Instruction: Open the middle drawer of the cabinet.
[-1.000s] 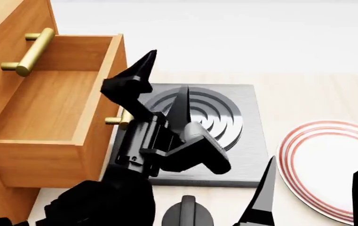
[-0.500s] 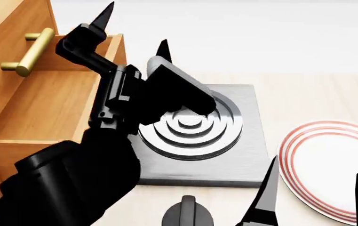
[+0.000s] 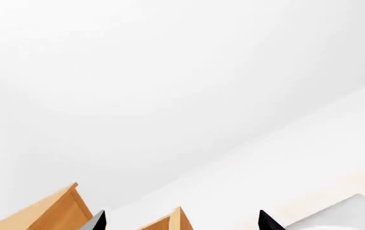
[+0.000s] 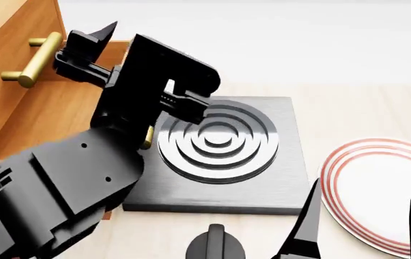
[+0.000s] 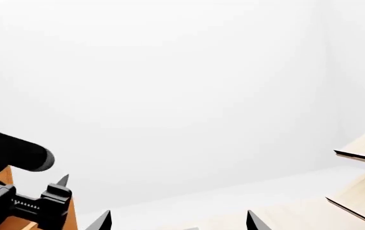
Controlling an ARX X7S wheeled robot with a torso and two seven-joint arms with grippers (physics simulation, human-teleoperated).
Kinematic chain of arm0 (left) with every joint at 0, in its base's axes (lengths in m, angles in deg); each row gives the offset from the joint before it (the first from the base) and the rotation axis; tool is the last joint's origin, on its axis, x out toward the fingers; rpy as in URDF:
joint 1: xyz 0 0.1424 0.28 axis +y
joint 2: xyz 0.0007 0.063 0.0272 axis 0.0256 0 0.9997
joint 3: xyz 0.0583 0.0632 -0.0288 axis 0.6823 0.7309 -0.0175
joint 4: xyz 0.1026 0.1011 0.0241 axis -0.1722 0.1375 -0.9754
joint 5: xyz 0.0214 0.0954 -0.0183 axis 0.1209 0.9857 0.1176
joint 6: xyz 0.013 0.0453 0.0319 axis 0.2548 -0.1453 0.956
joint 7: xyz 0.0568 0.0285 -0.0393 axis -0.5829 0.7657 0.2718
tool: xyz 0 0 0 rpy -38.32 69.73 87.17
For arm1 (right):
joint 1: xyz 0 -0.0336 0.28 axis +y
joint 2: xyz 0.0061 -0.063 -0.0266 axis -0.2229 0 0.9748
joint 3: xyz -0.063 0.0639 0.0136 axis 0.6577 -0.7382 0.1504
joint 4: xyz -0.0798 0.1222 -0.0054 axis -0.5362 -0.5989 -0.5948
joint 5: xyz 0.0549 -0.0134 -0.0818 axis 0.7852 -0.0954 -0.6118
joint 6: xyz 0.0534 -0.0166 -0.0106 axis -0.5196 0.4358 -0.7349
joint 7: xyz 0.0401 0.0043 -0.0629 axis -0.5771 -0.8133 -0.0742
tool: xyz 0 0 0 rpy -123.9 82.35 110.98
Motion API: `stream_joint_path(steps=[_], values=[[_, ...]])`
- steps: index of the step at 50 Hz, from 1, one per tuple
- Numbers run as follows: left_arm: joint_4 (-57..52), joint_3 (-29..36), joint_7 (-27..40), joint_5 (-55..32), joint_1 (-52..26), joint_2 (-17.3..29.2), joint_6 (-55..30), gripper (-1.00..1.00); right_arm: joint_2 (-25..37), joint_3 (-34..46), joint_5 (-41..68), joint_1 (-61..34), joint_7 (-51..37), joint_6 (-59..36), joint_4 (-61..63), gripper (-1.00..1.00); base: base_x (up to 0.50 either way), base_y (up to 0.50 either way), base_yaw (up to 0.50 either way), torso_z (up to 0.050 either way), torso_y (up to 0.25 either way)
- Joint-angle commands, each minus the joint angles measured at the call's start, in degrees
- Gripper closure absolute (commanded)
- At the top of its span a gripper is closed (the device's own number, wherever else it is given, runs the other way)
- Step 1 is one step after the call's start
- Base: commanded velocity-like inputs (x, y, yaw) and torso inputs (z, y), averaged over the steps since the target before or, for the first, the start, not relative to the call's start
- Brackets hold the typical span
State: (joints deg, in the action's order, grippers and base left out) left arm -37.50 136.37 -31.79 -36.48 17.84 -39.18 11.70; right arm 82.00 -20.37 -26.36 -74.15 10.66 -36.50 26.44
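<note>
You're working in a simulated kitchen set against blank white walls. On the pale wood counter sits a dark square hob with concentric rings, a red-rimmed white plate beside it, and an orange-brown cabinet with brass handles.

The left arm covers most of the open drawer, hiding its front panel and all but a stub of its brass handle. The left gripper shows one fingertip (the other is lost behind the wrist). The right gripper and striped plate run off the near-right edge. The cabinet is cut off at left.
</note>
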Motion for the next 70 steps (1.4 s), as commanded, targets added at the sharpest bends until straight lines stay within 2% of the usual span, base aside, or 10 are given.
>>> stream_joint_path(steps=[1, 20, 35, 39, 49, 63, 70], values=[[2.0, -5.9, -1.0, -6.1, 0.2, 0.1, -0.7, -1.00, 0.3, 0.2, 0.0, 0.1, -0.3, 0.3, 0.0, -1.00, 0.00, 0.00, 0.00, 0.000, 0.000], [9.6, -16.0, -0.7, -17.1, 0.7, -0.8, -4.1, -1.00, 0.5, 1.1, -0.1, -0.4, -0.6, 0.5, -0.5, -1.00, 0.00, 0.00, 0.00, 0.000, 0.000], [10.3, -14.9, -2.2, -17.4, 1.0, -1.0, -3.7, -1.00, 1.1, 1.0, 0.3, -0.1, -1.0, 1.0, -0.4, -1.00, 0.00, 0.00, 0.00, 0.000, 0.000], [10.7, -14.8, -3.6, -19.2, 0.9, -1.2, -5.7, -1.00, 1.0, 1.3, 0.1, -0.3, -0.9, 1.1, -0.7, -1.00, 0.00, 0.00, 0.00, 0.000, 0.000], [12.7, -17.4, -2.8, -22.4, 0.9, -1.7, -6.6, -1.00, 1.3, 1.5, 0.2, -0.3, -1.2, 1.2, -0.6, -1.00, 0.00, 0.00, 0.00, 0.000, 0.000], [17.3, -17.2, -3.8, -24.1, -1.3, -1.6, -9.9, -1.00, 1.7, 1.4, 0.8, -0.4, -1.5, 1.5, -0.8, -1.00, 0.00, 0.00, 0.00, 0.000, 0.000], [16.0, -17.1, -2.6, -24.5, -1.7, -0.9, -11.1, -1.00, 1.8, 1.5, 0.7, -0.4, -1.7, 1.5, -0.7, -1.00, 0.00, 0.00, 0.00, 0.000, 0.000]])
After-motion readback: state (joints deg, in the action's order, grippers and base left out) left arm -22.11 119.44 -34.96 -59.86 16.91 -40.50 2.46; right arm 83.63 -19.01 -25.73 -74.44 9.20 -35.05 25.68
